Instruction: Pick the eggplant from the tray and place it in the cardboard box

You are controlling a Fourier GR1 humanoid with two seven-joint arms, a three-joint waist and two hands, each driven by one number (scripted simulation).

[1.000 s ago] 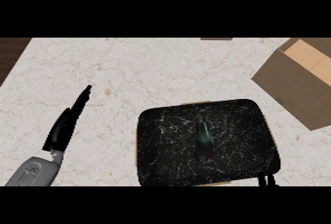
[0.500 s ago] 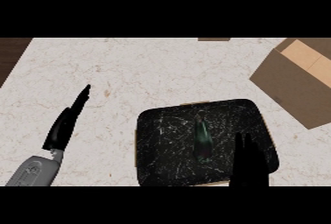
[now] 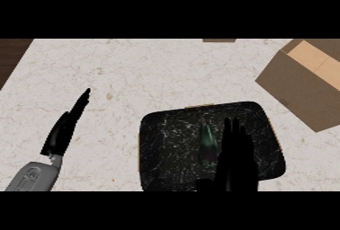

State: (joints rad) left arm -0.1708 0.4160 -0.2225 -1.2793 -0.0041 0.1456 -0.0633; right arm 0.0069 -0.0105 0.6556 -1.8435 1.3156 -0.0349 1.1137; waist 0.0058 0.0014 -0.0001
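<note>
A dark eggplant (image 3: 207, 143) lies lengthwise near the middle of the black marbled tray (image 3: 169, 148) at the counter's lower right. My right hand (image 3: 234, 157) is over the tray with straight fingers pointing away, just right of the eggplant and partly covering it. Its fingers are open and hold nothing. The cardboard box (image 3: 302, 81) stands open at the upper right, apart from the tray. My left hand (image 3: 65, 126) rests at the lower left with straight fingers pointing up and away.
The pale speckled counter (image 3: 146, 76) spreads between the tray and the box. A dark wooden strip (image 3: 12, 54) borders the counter at the upper left. A small brown object (image 3: 219, 40) shows at the top edge.
My right hand has come in from the lower edge and advanced over the tray, reaching beside the eggplant. The left hand, tray and box have kept still.
</note>
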